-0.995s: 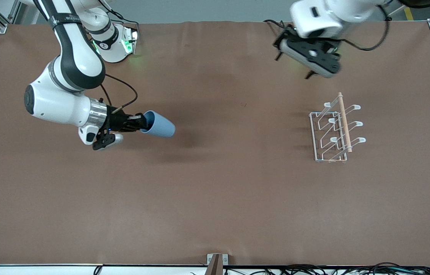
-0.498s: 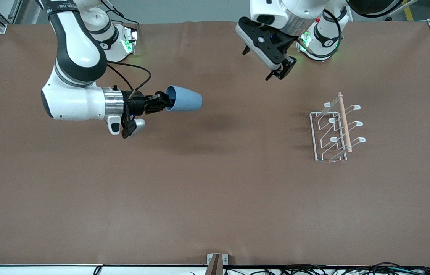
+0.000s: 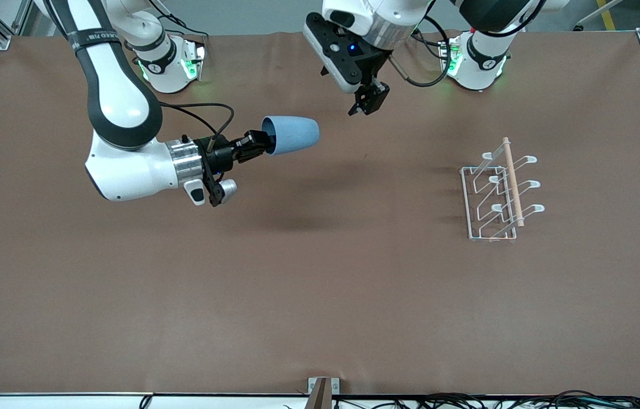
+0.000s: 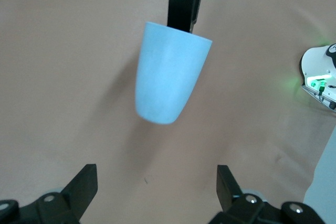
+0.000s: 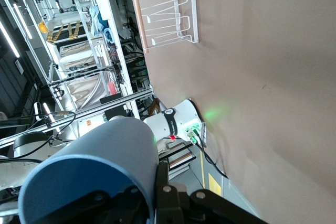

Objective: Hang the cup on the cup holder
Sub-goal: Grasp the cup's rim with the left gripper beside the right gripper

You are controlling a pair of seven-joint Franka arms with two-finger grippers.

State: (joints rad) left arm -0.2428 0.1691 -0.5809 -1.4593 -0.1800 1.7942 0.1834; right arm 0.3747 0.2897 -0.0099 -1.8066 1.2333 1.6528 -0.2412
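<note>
Overhead, the right gripper (image 3: 256,145) at upper centre-left is clamped on the rim of the small light-blue plastic cup (image 3: 292,135), held sideways in the air; the white wire cup holder (image 3: 498,190) stands at centre-right. The left wrist view shows the left gripper (image 4: 157,192) spread wide, empty, cup (image 4: 169,72) ahead. The right wrist view shows the cup (image 5: 92,174) at lower left, holder (image 5: 165,6) at top

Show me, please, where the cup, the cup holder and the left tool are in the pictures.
cup (image 3: 291,135), front view, middle of its blue side wall.
cup holder (image 3: 513,182), front view, the wooden rod on top.
left tool (image 3: 367,105), front view, midway between its open fingertips.
</note>
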